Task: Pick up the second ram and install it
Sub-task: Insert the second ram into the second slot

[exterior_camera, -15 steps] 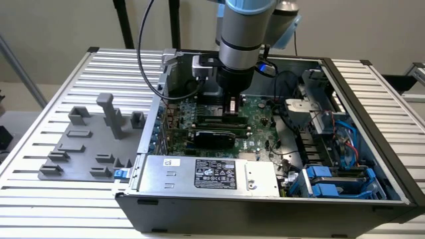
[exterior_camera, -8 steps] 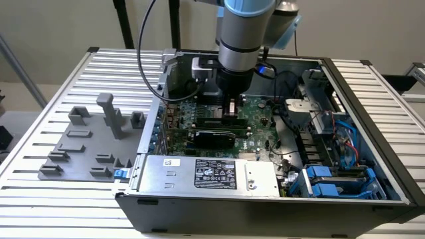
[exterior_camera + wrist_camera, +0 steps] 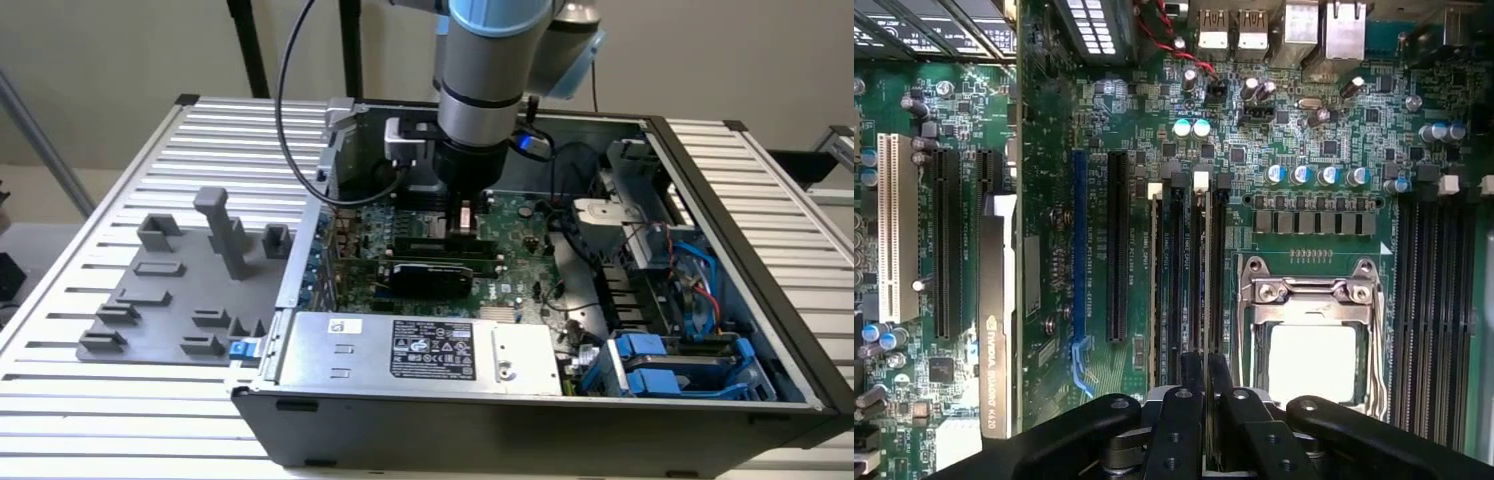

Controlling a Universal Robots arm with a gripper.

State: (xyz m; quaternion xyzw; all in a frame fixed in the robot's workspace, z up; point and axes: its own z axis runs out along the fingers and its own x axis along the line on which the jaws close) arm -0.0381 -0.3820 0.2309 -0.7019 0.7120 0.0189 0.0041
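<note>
Starting at the exterior view's left: grey holder tray (image 3: pixel 174 290) outside the computer case (image 3: pixel 747 250), well apart from the CPU socket (image 3: pixel 1309 330). Holders look bare, smaller ones too fine to check.

Moving across: gripper (image 3: pixel 1206 385) down inside the case over the motherboard (image 3: pixel 1104 110), above the four memory slots (image 3: pixel 1189 270) just beside the CPU socket, between it and the long black expansion slot (image 3: pixel 1117 245). Fingers (image 3: pixel 1179 430) drawn together, barely a slit between.

Judged step: install phase, working at the slot. The second ram (image 3: pixel 1206 290) taken to be the thin dark strip running edge-on from the fingertips along the slot second from the CPU socket. Not separable from the slot itself, so gripped, part-seated or fully seated: cannot tell.

White latches (image 3: pixel 1200 181) visible at the slots' far end; near-end latches hidden under the fingers.

Next move judged to call for square alignment and straight, even pressure into the slot.

Further memory slots (image 3: pixel 1434 300) on the CPU socket's other side, partly cut off.
</note>
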